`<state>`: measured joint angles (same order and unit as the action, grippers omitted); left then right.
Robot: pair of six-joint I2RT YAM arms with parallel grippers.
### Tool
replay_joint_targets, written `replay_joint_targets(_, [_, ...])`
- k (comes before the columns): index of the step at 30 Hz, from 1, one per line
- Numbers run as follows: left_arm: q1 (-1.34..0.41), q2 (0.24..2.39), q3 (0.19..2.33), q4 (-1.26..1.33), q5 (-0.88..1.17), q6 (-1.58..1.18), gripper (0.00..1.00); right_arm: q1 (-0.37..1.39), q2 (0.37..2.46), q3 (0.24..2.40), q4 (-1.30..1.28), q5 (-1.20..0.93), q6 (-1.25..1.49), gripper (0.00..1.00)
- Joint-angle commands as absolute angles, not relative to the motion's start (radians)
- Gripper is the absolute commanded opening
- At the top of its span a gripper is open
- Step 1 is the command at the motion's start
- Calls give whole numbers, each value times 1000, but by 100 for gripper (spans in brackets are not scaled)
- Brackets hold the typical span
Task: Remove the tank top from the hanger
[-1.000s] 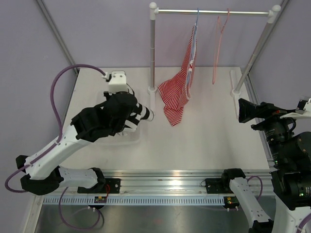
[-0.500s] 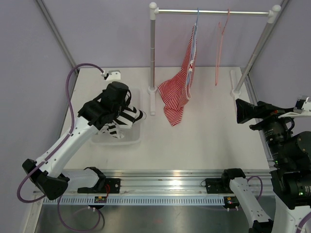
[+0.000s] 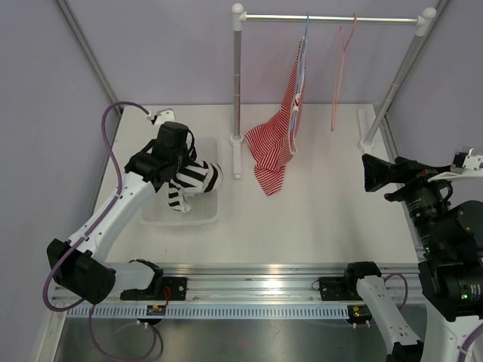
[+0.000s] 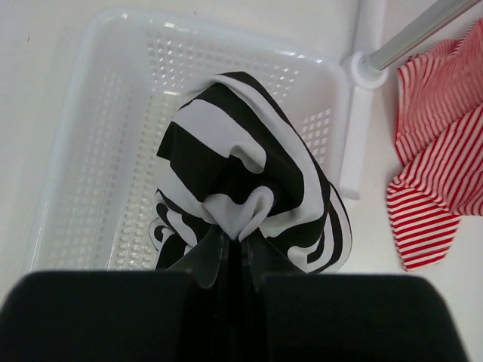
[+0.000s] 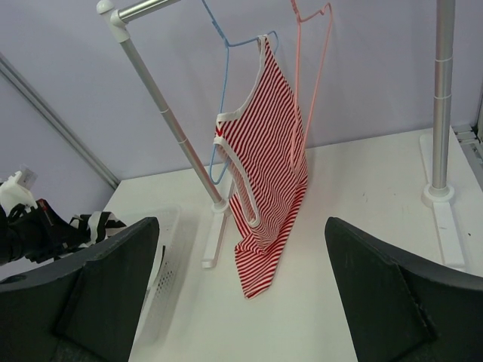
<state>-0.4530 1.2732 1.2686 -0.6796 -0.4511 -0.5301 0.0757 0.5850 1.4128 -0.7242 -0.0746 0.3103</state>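
Note:
My left gripper (image 3: 183, 175) is shut on the bunched black-and-white striped tank top (image 3: 190, 183), holding it over the white perforated basket (image 3: 155, 215). In the left wrist view my gripper (image 4: 240, 243) pinches the tank top (image 4: 241, 166) above the basket (image 4: 83, 166). The pink wire hanger (image 3: 339, 72) hangs bare on the rail at the back; it also shows in the right wrist view (image 5: 311, 83). My right gripper (image 3: 370, 172) is open and empty at the right side of the table, well apart from the rack; in its own view (image 5: 241, 286) nothing lies between the fingers.
A red-and-white thin-striped garment (image 3: 281, 136) hangs from a blue hanger (image 3: 305, 34) on the rail (image 3: 332, 19), its hem resting on the table. The rack's posts (image 3: 237, 83) stand on white feet at the back. The garment also shows in the right wrist view (image 5: 266, 173).
My left arm has come down, lowering the tank top toward the basket. The pink hanger sways slightly. The right arm has barely moved.

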Motion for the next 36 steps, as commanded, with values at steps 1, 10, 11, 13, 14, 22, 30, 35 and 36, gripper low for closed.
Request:
replay_joint_targets(1, [-437,1262,1235,-634,-491,-575,0,72,588,1401,-675,-113,308,100])
replay_joint_targets(10, [-434,1333,1293,-791,-552,-586,99,109,661,1468,-755,-155,267,99])
replay_joint_targets(11, [-434,1327,1305,-808,-561,-591,99,130,673,1477,-771,-106,253,99])
replay_joint_targets(13, [-434,1284,1331,-837,-560,-577,99,181,712,1511,-825,-48,212,100])
replay_joint_targets(14, [-434,1264,1339,-842,-549,-565,99,195,722,1520,-844,9,190,99])
replay_joint_targets(22, [-445,1002,1397,-960,-501,-430,99,376,775,1465,-893,290,109,99])
replay_joint_targets(30, [-445,810,1284,-930,-479,-212,99,377,692,1396,-988,386,127,100])
replay_joint_targets(35, [-424,678,1134,-790,-517,-232,99,376,574,1341,-1022,367,133,99])
replay_joint_targets(36, [-407,646,1100,-773,-506,-230,99,376,543,1324,-1034,367,133,100])
